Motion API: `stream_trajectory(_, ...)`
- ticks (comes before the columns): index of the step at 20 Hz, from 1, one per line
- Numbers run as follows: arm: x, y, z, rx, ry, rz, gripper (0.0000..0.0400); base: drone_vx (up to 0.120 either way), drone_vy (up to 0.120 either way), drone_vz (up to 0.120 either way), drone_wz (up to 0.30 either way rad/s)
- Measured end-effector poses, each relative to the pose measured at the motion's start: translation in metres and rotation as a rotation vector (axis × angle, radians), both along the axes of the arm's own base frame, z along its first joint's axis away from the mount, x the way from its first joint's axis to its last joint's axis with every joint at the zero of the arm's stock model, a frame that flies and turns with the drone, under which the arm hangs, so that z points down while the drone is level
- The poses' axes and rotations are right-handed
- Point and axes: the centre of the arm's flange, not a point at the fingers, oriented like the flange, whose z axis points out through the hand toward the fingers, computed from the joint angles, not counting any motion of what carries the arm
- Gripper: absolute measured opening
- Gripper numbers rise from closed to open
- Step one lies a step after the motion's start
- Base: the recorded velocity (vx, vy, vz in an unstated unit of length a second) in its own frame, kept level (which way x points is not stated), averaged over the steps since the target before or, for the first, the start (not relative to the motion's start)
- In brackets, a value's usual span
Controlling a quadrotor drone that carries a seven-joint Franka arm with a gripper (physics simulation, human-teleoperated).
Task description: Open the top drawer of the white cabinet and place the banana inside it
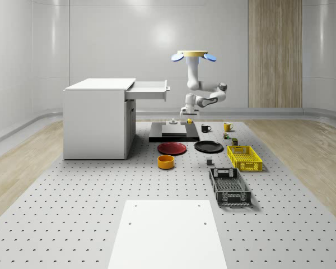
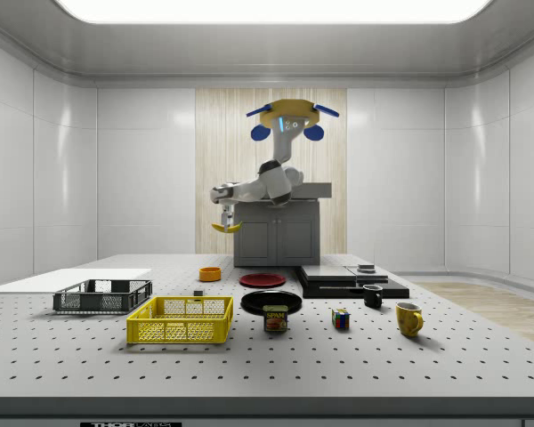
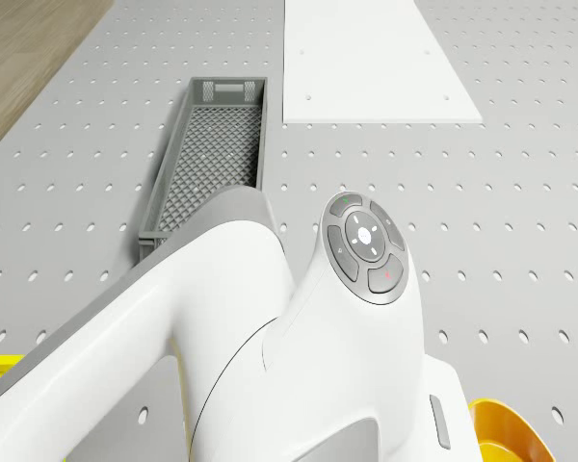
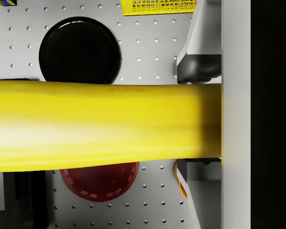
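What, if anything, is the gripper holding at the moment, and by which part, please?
The gripper holds the banana, lifted off the table; its fingers clamp the fruit around its middle.

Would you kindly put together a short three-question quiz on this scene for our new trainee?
1. True or false: the top drawer of the white cabinet is shut.
2. What does the gripper hold? A) orange bowl B) banana C) yellow mug
3. Fill in: in the whole-scene view, the drone hovers to the cabinet's ____.

Key
1. False: it stands pulled out.
2. B: the banana hangs clamped in the air.
3. Right, above the black platform.
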Motion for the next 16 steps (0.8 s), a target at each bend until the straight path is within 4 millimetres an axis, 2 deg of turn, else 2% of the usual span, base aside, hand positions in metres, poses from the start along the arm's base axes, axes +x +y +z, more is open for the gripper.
stream_trajectory(16,0.0000,0.0000,0.0000,0.000,0.000,-0.001,0.0201,-0.120,0.000,0.120,0.000)
